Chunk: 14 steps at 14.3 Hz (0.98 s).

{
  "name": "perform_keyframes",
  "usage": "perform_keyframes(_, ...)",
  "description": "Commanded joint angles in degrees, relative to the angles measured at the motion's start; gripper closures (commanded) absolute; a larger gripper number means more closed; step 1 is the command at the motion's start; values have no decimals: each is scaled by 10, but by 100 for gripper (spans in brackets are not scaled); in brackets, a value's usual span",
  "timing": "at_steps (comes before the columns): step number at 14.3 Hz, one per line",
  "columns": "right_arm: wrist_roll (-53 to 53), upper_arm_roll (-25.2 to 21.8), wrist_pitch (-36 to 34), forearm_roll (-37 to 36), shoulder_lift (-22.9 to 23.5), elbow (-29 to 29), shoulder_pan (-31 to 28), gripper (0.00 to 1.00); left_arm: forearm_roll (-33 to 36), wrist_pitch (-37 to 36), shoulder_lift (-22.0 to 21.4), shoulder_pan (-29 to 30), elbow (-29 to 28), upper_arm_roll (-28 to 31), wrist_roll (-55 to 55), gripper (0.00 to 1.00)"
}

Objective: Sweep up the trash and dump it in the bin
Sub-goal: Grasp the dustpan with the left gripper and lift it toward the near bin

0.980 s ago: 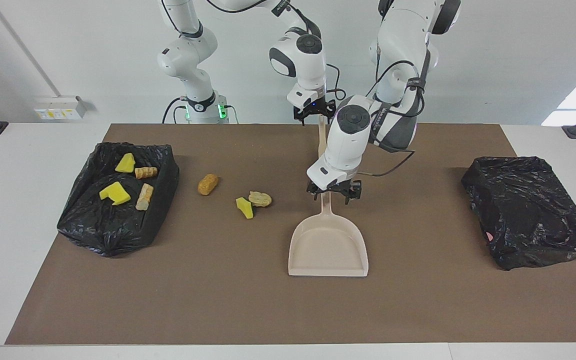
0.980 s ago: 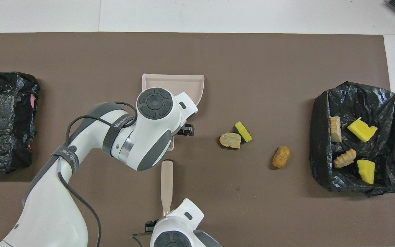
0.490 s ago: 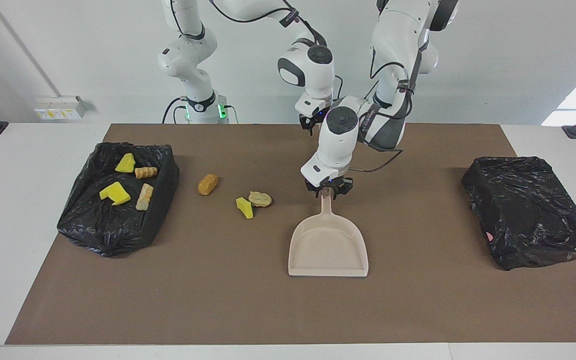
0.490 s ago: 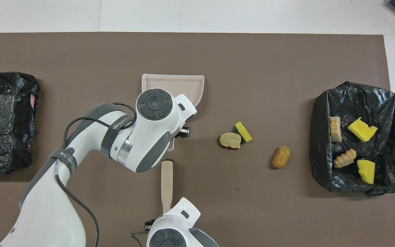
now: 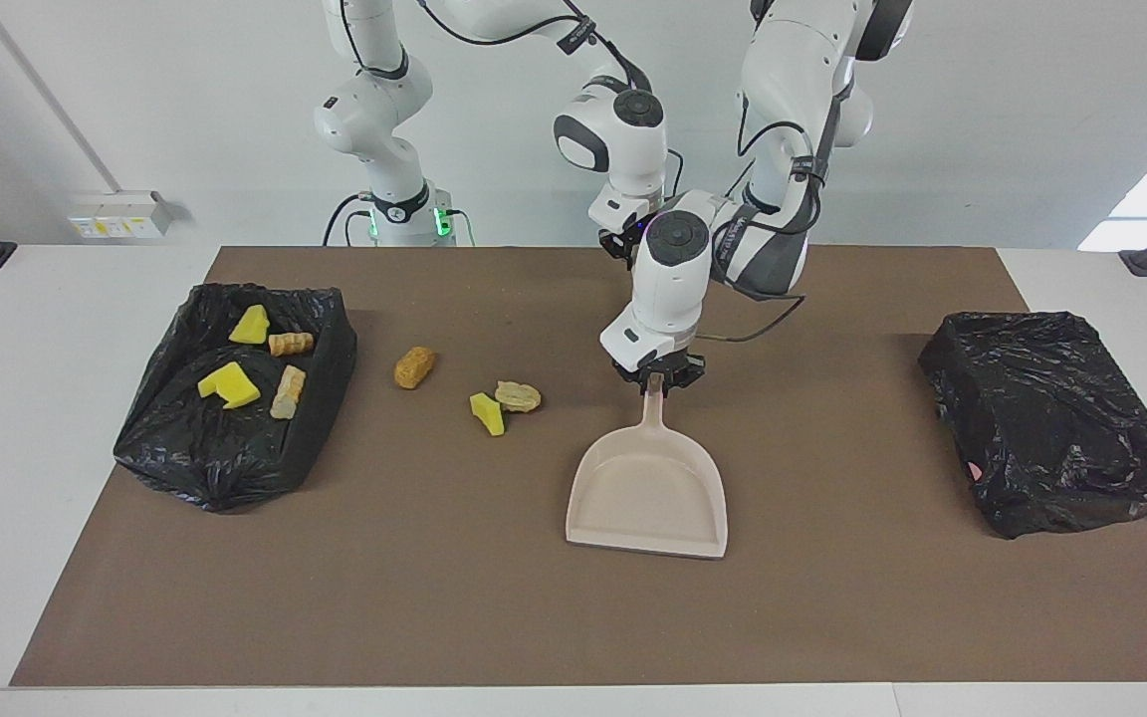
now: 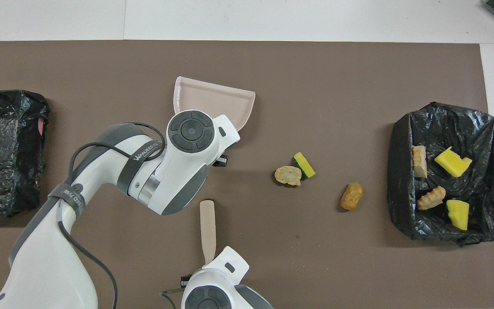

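My left gripper (image 5: pixel 655 382) is shut on the handle of the beige dustpan (image 5: pixel 648 498), whose pan (image 6: pixel 212 103) sits slightly turned at mid-mat. Three pieces of trash lie on the mat toward the right arm's end from the pan: a yellow sponge chunk (image 5: pixel 487 413), a tan lump (image 5: pixel 518 396) touching it and an orange-brown lump (image 5: pixel 414 366). Several more scraps lie in the black-lined bin (image 5: pixel 225 468). My right gripper (image 5: pixel 623 242), half hidden by the left hand, is shut on the beige brush handle (image 6: pixel 207 227). The brush head is hidden.
A second bin wrapped in black plastic (image 5: pixel 1051 418) stands at the left arm's end of the brown mat (image 5: pixel 434 597). The left arm's wrist and elbow hang over the mat's middle, close in front of the right hand.
Both grippers have closed, the left on the dustpan handle, the right on the brush handle. The dustpan has swung a little, its open edge now slanted. The left hand shifted slightly toward the left arm's end of the mat.
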Motion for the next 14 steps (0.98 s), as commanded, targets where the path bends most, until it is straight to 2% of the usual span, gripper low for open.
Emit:
perform_keyframes(1, 4, 0, -9, -9, 7, 12, -2, 100, 13, -8, -21, 24, 3, 2, 60, 100)
perform_keyframes(5, -5, -6, -88, -10, -38, 12, -13, 100, 12, -28, -69, 78, 0, 1, 220, 100)
perform_keyframes(7, -24, -6, -134, -10, -76, 12, -44, 100, 10, -54, -100, 116, -2, 1, 312, 100)
perform_keyframes(10, -44, -7, -211, -10, -128, 18, -88, 100, 9, -92, -125, 159, -1, 1, 440, 100)
perform_keyframes(14, -29, -9, -354, -55, -140, 78, -142, 100, 9, -129, -135, 182, -8, 2, 654, 100)
